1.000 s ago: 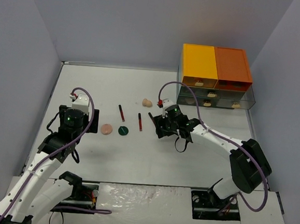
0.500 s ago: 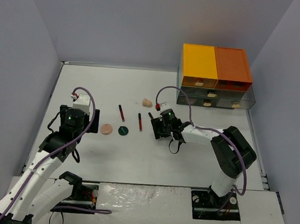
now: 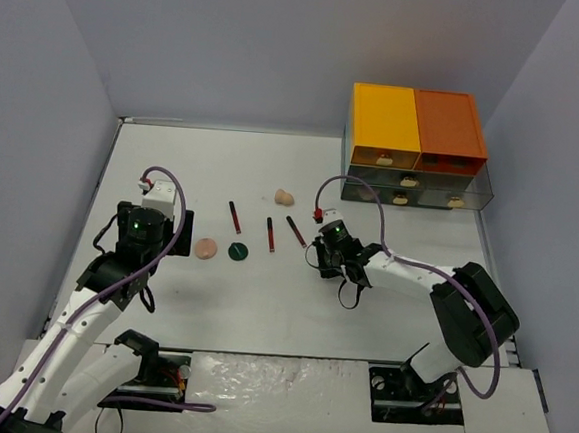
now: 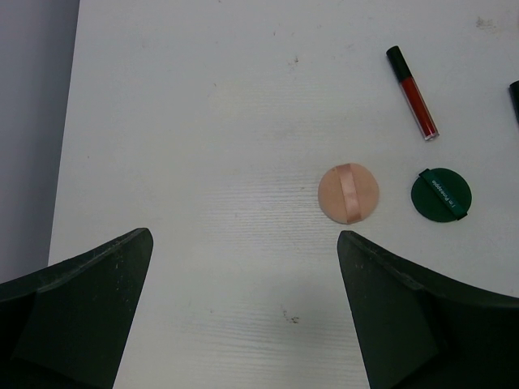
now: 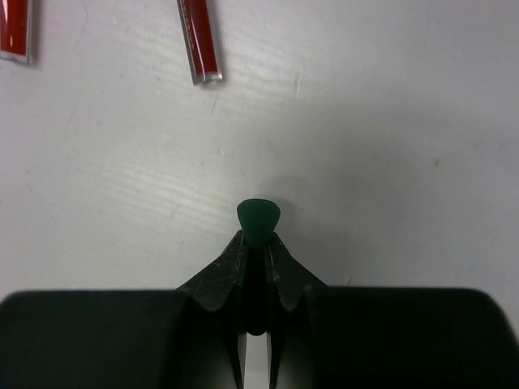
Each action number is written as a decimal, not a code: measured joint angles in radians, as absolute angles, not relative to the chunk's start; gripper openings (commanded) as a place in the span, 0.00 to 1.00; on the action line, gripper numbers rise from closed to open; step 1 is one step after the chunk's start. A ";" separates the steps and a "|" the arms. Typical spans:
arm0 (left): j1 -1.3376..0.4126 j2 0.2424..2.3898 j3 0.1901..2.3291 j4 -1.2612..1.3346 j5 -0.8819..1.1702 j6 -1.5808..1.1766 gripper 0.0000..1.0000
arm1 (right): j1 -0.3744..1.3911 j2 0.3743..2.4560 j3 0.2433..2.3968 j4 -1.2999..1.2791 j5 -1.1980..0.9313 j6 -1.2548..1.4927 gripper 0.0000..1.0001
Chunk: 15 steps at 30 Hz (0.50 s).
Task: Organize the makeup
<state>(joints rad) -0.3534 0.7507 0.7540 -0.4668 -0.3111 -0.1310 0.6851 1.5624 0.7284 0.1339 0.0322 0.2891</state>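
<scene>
The makeup lies in a loose row mid-table: a round peach compact (image 3: 205,249), a dark green disc (image 3: 237,251), three dark red sticks (image 3: 234,217) (image 3: 269,234) (image 3: 295,230) and a beige sponge (image 3: 284,197). My right gripper (image 5: 258,237) is low over the table just right of the sticks, shut on a second small dark green disc (image 5: 258,217) held edge-on; from above the right gripper (image 3: 329,252) hides it. My left gripper (image 4: 243,237) hangs open left of the peach compact (image 4: 349,194), with nothing between its fingers.
The yellow-and-orange-topped drawer unit (image 3: 415,151) stands at the back right against the wall. Grey walls close in the table on both sides. Two red sticks (image 5: 199,40) (image 5: 15,28) lie just ahead of the right gripper.
My right gripper has slid right, off the rightmost red stick, and its jaws have shut on a green disc. The left arm has barely moved.
</scene>
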 measured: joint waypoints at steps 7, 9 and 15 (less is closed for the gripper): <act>-0.353 0.755 0.754 -0.467 -0.311 -0.131 0.97 | 0.690 1.325 0.833 -0.075 0.064 0.268 0.00; -0.353 0.755 0.754 -0.467 -0.311 -0.131 0.97 | 0.657 1.271 0.942 -0.140 0.085 0.234 0.00; -0.353 0.755 0.754 -0.467 -0.311 -0.131 0.97 | 0.368 1.196 1.273 -0.214 0.125 0.121 0.00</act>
